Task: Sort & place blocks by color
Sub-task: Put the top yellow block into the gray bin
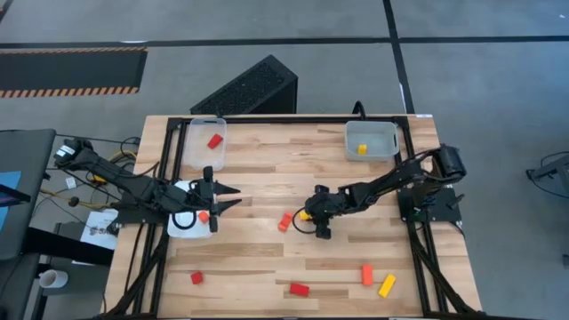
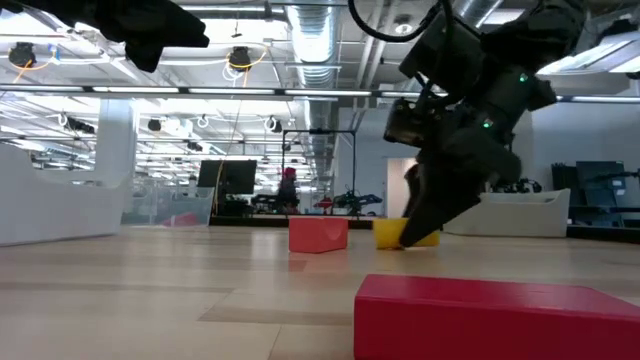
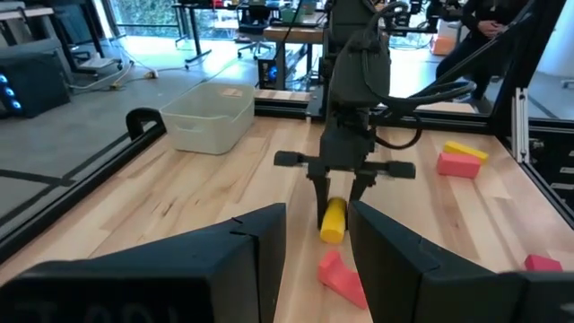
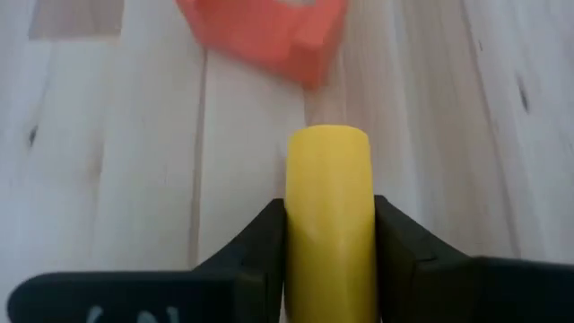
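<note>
High view shows the wooden counter (image 1: 267, 267) carrying three trays, one per colour so each block has a home: a tray near the far left corner (image 1: 190, 153) with one red block (image 1: 214, 140), a tray near the far right corner (image 1: 384, 133) with one yellow block (image 1: 362, 148), and a tray at the left edge (image 1: 180, 222) under the left gripper (image 1: 224, 197), where an orange block (image 1: 204, 216) lies. Its fingers (image 3: 242, 256) stand partly apart with nothing between them, pointing toward the counter's middle (it looks to be waiting). The right gripper (image 1: 311, 216) is down at the counter's middle, fingers (image 4: 260, 242) clamped on a yellow bar (image 4: 328, 215) that lies on the wood, probably to carry it to the yellow tray. Just beside it lies an orange-red block (image 1: 284, 221). Near the front edge four loose blocks remain: two red (image 1: 196, 278) (image 1: 299, 289), one orange (image 1: 367, 275) and one yellow (image 1: 387, 285). That makes nine blocks, three already in trays.
</note>
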`<state>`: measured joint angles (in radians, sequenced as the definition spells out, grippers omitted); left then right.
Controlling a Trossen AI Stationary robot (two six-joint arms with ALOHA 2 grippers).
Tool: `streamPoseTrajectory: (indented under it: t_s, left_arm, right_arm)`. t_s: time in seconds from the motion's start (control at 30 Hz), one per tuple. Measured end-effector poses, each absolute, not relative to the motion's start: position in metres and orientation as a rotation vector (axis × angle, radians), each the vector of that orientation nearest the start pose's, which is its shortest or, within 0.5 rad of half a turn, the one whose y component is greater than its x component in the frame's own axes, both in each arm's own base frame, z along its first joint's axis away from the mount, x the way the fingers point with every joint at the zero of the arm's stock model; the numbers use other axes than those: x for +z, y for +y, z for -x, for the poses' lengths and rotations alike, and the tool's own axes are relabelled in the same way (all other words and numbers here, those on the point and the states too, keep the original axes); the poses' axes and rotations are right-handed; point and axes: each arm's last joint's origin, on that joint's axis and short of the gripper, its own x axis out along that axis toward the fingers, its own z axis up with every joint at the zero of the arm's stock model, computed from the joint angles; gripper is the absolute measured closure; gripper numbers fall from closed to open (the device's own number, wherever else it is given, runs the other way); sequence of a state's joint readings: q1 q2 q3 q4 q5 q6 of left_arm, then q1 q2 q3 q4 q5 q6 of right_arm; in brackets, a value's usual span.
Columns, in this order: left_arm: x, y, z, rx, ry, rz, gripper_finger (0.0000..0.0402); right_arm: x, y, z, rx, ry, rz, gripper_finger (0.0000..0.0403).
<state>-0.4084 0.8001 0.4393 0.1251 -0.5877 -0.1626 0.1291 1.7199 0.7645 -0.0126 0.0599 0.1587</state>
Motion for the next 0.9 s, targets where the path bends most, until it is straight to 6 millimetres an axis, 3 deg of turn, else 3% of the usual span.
streamPoseTrajectory:
  t_s: [0.23,0.4,0.7,0.9]
  left_arm:
    - [0.241,-0.055,-0.168,0.194,0.189,0.051,0.029]
    - [0.241,-0.055,-0.168,0.195,0.191,0.045,0.029]
    - [0.242,-0.055,-0.168,0.197,0.188,0.04,0.029]
    - [0.242,-0.055,-0.168,0.197,0.188,0.04,0.029]
  right_arm:
    - [0.159,0.024,-0.287,-0.115,0.89,-0.072,0.0279]
    - [0.182,0.001,-0.268,-0.239,0.755,-0.096,0.0246]
    - [0.193,-0.061,-0.206,-0.626,0.622,-0.18,0.0279]
    - [0.198,-0.092,-0.172,-0.854,0.531,-0.245,0.0243]
